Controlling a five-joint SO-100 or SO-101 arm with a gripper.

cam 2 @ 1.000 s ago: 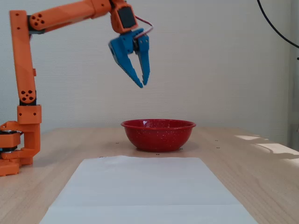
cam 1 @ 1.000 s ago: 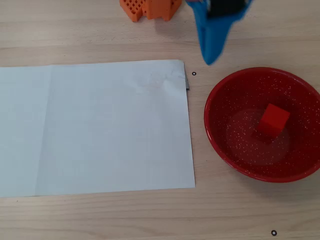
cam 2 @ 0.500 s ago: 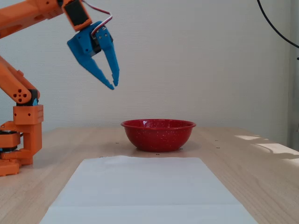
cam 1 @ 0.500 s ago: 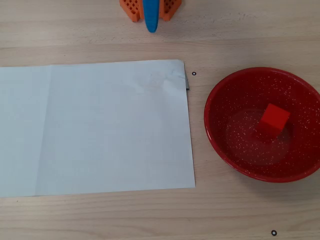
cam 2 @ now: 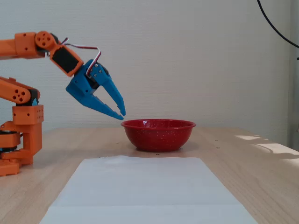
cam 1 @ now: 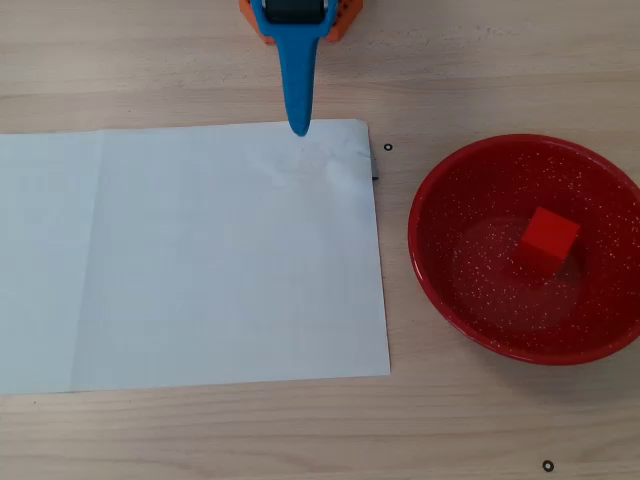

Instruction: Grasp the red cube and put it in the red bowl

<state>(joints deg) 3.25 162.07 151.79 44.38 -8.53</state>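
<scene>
The red cube (cam 1: 549, 238) lies inside the red bowl (cam 1: 440, 250), right of the bowl's middle in the overhead view. In the fixed view the bowl (cam 2: 158, 135) stands on the table and its wall hides the cube. My blue gripper (cam 2: 123, 115) hangs in the air above the table, just left of the bowl's rim and a little above it, holding nothing. Its fingertips meet, so it is shut. In the overhead view the gripper (cam 1: 299, 128) points down at the top edge of the paper, well left of the bowl.
A large white sheet of paper (cam 1: 190, 260) covers the left and middle of the wooden table. The orange arm base (cam 2: 21, 140) stands at the left in the fixed view. Small black marks (cam 1: 388, 148) dot the table near the bowl.
</scene>
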